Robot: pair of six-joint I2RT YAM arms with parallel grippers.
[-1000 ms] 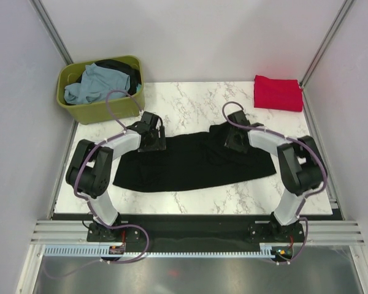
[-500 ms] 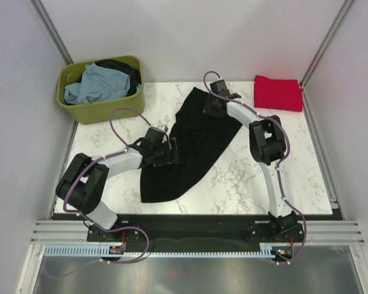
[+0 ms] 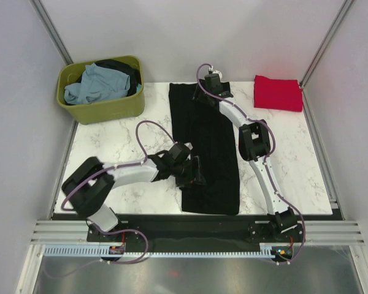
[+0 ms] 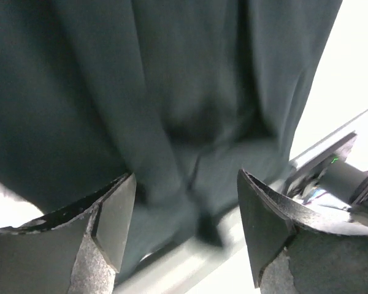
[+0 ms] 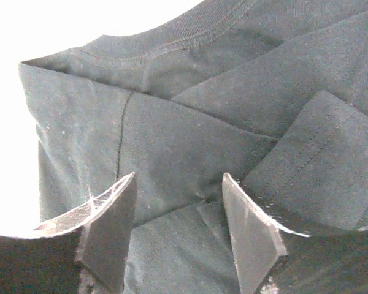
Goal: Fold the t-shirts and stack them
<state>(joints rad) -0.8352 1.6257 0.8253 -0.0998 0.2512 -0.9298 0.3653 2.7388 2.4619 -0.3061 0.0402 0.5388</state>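
Now tub [image 3: 102, 109] holds pale shirt [image 3: 91, 84] (also dark shirt [image 3: 128, 69]); left pincer [image 4: 186, 177], right pincer [image 5: 179, 177] wide.

One shirt [image 3: 205, 147] stretched front to back on the table [image 3: 129, 131].
Tub [image 3: 101, 110] holding more shirts [image 3: 95, 86] far left; folded shirt [image 3: 278, 93] far right.

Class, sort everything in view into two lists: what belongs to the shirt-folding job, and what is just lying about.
Job: black shirt, red shirt, blue-grey shirt, dark shirt in the tub, green tub, table.
Lying about: nothing.
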